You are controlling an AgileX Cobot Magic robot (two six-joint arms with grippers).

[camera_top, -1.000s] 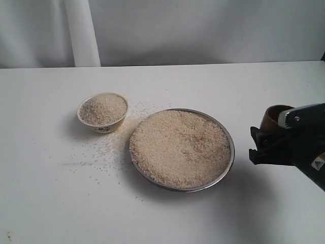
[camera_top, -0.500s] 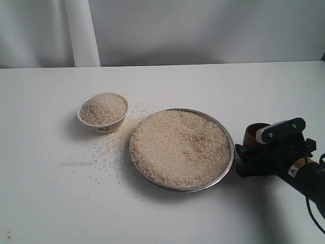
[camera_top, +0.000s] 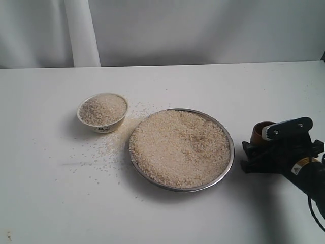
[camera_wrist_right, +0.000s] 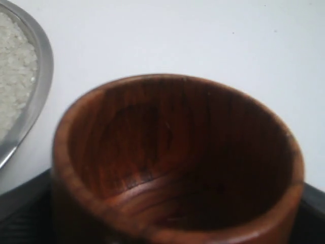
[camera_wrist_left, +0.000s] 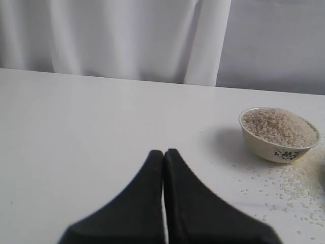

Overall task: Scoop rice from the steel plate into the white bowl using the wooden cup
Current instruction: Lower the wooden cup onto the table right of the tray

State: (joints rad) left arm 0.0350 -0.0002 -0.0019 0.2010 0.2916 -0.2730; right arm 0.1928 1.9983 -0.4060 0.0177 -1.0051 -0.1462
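Note:
The steel plate (camera_top: 232, 152) sits mid-table, heaped with rice (camera_top: 180, 147). To its left stands the white bowl (camera_top: 101, 126), full of rice to the rim. My right gripper (camera_top: 250, 155) is low over the table just right of the plate, shut on the wooden cup (camera_top: 260, 131). In the right wrist view the wooden cup (camera_wrist_right: 172, 152) fills the picture, its dark inside holding no rice, with the plate's rim (camera_wrist_right: 40, 76) beside it. My left gripper (camera_wrist_left: 164, 155) is shut on nothing, away from the white bowl (camera_wrist_left: 277, 148).
Loose grains (camera_top: 109, 147) are scattered on the white table between the bowl and the plate and in front of the bowl. A white curtain (camera_top: 81, 30) hangs behind the table's far edge.
My right gripper has come down with the wooden cup and moved left, from a raised spot to low beside the plate's right rim. Plate, bowl and rice are unchanged.

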